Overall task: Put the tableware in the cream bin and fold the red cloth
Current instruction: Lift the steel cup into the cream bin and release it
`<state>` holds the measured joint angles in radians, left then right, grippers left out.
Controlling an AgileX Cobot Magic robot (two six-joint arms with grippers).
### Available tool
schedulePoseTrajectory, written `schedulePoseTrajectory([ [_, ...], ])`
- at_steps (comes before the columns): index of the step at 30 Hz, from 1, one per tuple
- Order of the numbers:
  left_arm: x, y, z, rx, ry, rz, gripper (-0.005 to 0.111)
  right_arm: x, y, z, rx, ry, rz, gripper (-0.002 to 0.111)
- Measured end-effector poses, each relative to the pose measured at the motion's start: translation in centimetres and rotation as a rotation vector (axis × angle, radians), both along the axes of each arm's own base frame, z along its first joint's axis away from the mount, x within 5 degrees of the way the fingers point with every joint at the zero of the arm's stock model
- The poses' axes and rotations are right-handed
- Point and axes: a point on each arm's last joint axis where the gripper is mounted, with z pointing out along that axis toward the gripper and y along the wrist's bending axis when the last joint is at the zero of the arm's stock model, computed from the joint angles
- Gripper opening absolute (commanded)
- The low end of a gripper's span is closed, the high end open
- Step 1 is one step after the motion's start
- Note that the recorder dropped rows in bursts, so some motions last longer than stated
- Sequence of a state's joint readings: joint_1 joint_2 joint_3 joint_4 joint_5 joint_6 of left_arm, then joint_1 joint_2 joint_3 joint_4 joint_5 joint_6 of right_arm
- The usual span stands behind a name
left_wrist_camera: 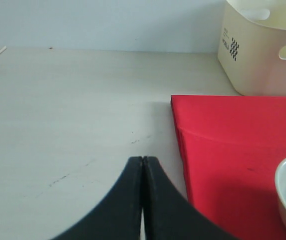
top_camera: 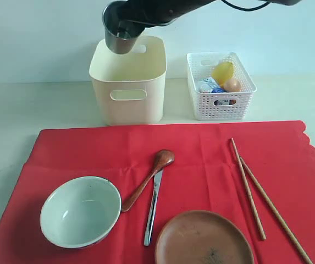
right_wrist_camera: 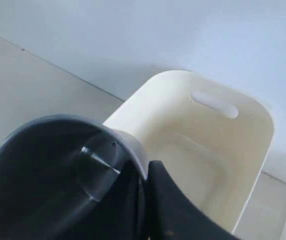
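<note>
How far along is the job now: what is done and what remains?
Done: nothing shows in the cream bin yet. In hand: the right hand holds the steel cup over the bin's rim. Left: bowl, spoon, knife, plate and chopsticks lie on the red cloth, which is spread flat, unfolded.

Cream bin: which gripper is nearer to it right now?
Right. The right gripper holds the steel cup just above the cream bin's rim; the left gripper hangs shut over bare table beside the red cloth's corner.

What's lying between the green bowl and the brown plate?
A brown wooden spoon and a silver table knife lie there, as the exterior view shows.
</note>
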<state>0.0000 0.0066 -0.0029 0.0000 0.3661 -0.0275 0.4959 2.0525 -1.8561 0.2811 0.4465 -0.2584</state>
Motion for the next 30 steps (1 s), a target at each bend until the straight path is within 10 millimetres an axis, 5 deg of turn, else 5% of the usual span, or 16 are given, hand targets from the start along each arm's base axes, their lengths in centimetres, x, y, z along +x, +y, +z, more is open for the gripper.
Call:
schedulePoseTrajectory([
  [6,0.0,0.0,0.0,0.000,0.000,0.000,0.000,3.7,-1.0,-1.7,-0.010,0.042,-0.031,0.000],
  [14,0.0,0.0,0.0,0.000,0.000,0.000,0.000,7.1,-2.0,-6.5,-0.036,0.141,-0.056,0.000],
  [25,0.0,0.0,0.0,0.000,0.000,0.000,0.000,7.4,-1.4,-10.9,-0.096,0.234,0.016,0.001],
  [30,0.0,0.0,0.0,0.000,0.000,0.000,0.000,7.3,-1.4,-11.2,-0.112,0.239,0.039,0.019],
])
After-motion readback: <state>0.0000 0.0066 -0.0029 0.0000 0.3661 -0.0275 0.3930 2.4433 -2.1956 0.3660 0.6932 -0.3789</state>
